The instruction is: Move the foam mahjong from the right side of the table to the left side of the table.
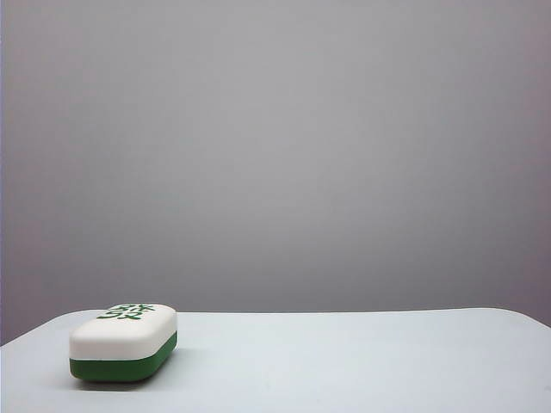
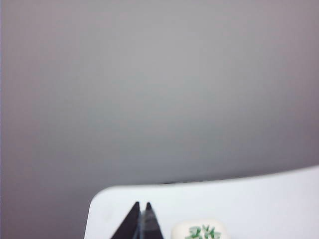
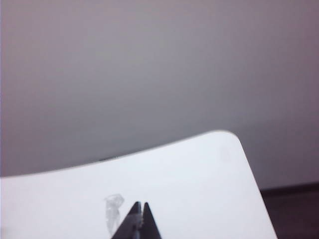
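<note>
The foam mahjong (image 1: pixel 124 342) lies flat on the left part of the white table (image 1: pixel 362 361), white on top with a dark green base and a green character facing up. Neither arm shows in the exterior view. In the left wrist view my left gripper (image 2: pixel 142 204) is shut with nothing in it, its dark tips together, and the foam mahjong (image 2: pixel 199 230) sits just beside it, apart from the tips. In the right wrist view my right gripper (image 3: pixel 140 203) is shut and empty over bare table (image 3: pixel 199 179) near a rounded corner.
A plain grey wall (image 1: pixel 275 146) stands behind the table. The table's rounded corners show in both wrist views, with a dark floor strip (image 3: pixel 294 209) past the edge in the right wrist view. A faint smudge (image 3: pixel 113 211) marks the tabletop by the right gripper.
</note>
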You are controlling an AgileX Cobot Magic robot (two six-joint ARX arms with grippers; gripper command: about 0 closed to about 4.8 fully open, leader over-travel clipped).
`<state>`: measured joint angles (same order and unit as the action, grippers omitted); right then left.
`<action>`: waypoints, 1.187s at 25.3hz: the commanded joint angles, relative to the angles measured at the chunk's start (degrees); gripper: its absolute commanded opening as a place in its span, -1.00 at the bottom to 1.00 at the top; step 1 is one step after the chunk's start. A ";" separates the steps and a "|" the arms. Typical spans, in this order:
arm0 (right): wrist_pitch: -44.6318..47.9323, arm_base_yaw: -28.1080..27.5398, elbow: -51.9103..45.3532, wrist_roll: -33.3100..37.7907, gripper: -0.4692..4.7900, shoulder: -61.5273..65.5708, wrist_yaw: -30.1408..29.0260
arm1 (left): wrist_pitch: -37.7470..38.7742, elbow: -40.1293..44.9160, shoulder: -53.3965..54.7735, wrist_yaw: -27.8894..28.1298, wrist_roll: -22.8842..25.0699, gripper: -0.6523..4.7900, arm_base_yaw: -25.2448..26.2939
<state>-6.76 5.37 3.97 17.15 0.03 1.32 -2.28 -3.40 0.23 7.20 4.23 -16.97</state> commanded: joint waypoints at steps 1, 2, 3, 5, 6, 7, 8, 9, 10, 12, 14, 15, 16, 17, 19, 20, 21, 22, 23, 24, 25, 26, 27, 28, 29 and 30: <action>1.36 0.04 -1.73 -0.11 -0.84 0.07 -0.02 | -0.24 0.66 -0.17 0.31 0.83 -0.78 0.28; 1.55 -0.04 -2.29 -0.11 -0.84 -0.07 0.02 | -0.33 1.01 -0.17 0.37 1.49 -0.78 0.31; 1.73 -0.04 -2.86 -0.11 -0.84 -0.04 0.02 | -0.44 1.38 -0.17 0.66 1.75 -0.78 0.31; 1.03 -0.02 -3.93 -0.20 -0.84 -0.04 0.15 | -0.70 2.75 -0.17 1.18 1.75 -0.78 0.33; 0.57 -0.02 -3.91 -0.35 -0.84 0.02 0.13 | -0.02 3.04 -0.17 1.51 1.70 -0.78 0.33; 0.39 -0.02 -3.91 -0.70 -0.84 0.02 0.33 | 1.14 3.04 -0.17 1.64 1.70 -0.78 0.33; 0.35 -0.04 -3.91 -1.05 -0.84 0.02 0.33 | 2.12 3.04 -0.17 1.81 1.73 -0.78 0.33; 0.35 -0.07 -3.91 -1.16 -0.84 0.02 0.37 | 3.39 3.04 -0.17 2.01 1.75 -0.78 0.33; 0.28 -0.07 -3.91 -1.16 -0.84 0.04 0.52 | 4.48 3.04 -0.17 2.78 1.73 -0.78 0.33; -0.50 -0.07 -3.91 -1.16 -0.84 0.02 0.57 | 6.95 3.04 -0.17 5.07 1.73 -0.78 0.33; -3.41 -0.07 -3.91 -1.16 -0.84 0.02 0.48 | 10.99 3.04 -0.17 7.50 1.73 -0.78 0.33; -3.74 -0.07 -3.91 -1.16 -0.84 0.20 0.11 | 11.43 3.02 -0.11 7.54 1.68 -0.77 0.35; -3.74 -0.07 -3.91 -1.16 -0.84 0.15 0.04 | 11.43 3.02 -0.20 7.52 1.70 -0.77 0.33; -3.72 -0.04 -3.91 -1.16 -0.84 0.07 0.07 | 11.43 3.02 -0.17 7.04 1.66 -0.77 0.33; -3.72 -0.09 -3.91 -1.16 -0.84 0.07 0.22 | 11.47 3.02 -0.17 5.88 0.26 -0.77 0.33; -3.72 -0.11 -3.91 -1.14 -0.84 0.07 0.15 | 11.47 3.02 -0.17 5.46 -1.01 -0.77 0.33; -3.72 -0.09 -3.91 -1.14 -0.84 0.07 0.09 | 11.47 3.02 -0.17 5.44 -1.44 -0.77 0.33; -3.69 -0.02 -3.91 -1.14 -0.84 0.07 0.04 | 11.47 3.02 -0.17 5.46 -1.44 -0.77 0.33; -3.69 -0.04 -3.91 -1.14 -0.84 0.07 0.07 | 11.47 3.04 -0.17 5.49 -1.44 -0.77 0.33; -3.69 -0.07 -3.91 -1.14 -0.84 0.07 0.07 | 11.47 3.04 -0.17 5.49 -1.44 -0.77 0.33; -3.69 -0.07 -3.91 -1.14 -0.84 0.07 0.07 | 11.47 3.04 -0.17 5.49 -1.44 -0.77 0.33; -3.69 -0.04 -3.91 -1.14 -0.84 0.07 0.04 | 11.47 3.04 -0.17 5.49 -1.44 -0.77 0.33; -3.69 -0.04 -3.91 -1.14 -0.84 0.07 0.07 | 11.47 3.04 -0.17 5.49 -1.44 -0.77 0.33; -3.69 -0.04 -3.91 -1.14 -0.84 0.07 0.04 | 11.47 3.04 -0.17 5.49 -1.44 -0.77 0.33; -3.69 -0.04 -3.91 -1.14 -0.84 0.07 0.07 | 11.47 3.04 -0.17 5.49 -1.44 -0.77 0.33; -3.69 -0.04 -3.91 -1.14 -0.84 0.07 0.04 | 11.47 3.04 -0.17 5.49 -1.44 -0.77 0.33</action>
<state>-10.66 5.32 0.43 16.16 0.12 1.45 8.80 -0.23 0.05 12.93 2.96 -16.73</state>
